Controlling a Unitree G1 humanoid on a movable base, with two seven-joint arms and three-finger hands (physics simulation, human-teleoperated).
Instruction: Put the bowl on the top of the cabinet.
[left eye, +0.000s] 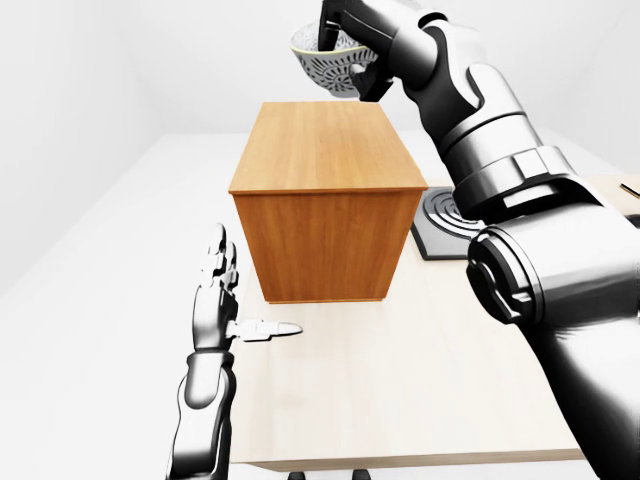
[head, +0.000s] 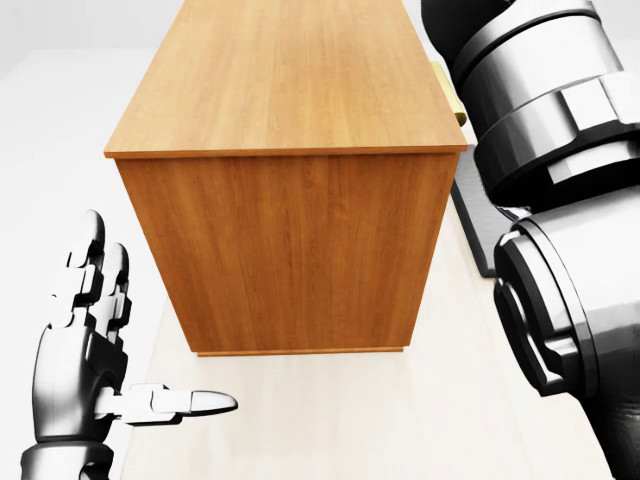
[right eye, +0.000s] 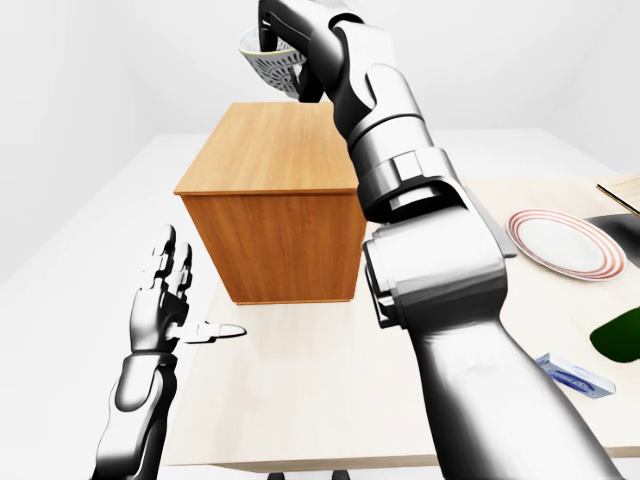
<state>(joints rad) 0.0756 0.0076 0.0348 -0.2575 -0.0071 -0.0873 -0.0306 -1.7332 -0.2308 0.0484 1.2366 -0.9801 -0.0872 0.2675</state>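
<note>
right robot hand (left eye: 345, 30) holds bowl (left eye: 325, 68) above cabinet (left eye: 325, 160).

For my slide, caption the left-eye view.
Right hand holds the bowl above the cabinet; left hand open.

Glossy silver-grey segmented arms with black joint bands; each robot hand (head: 85, 350) has five jointed, white-tipped fingers.
</note>
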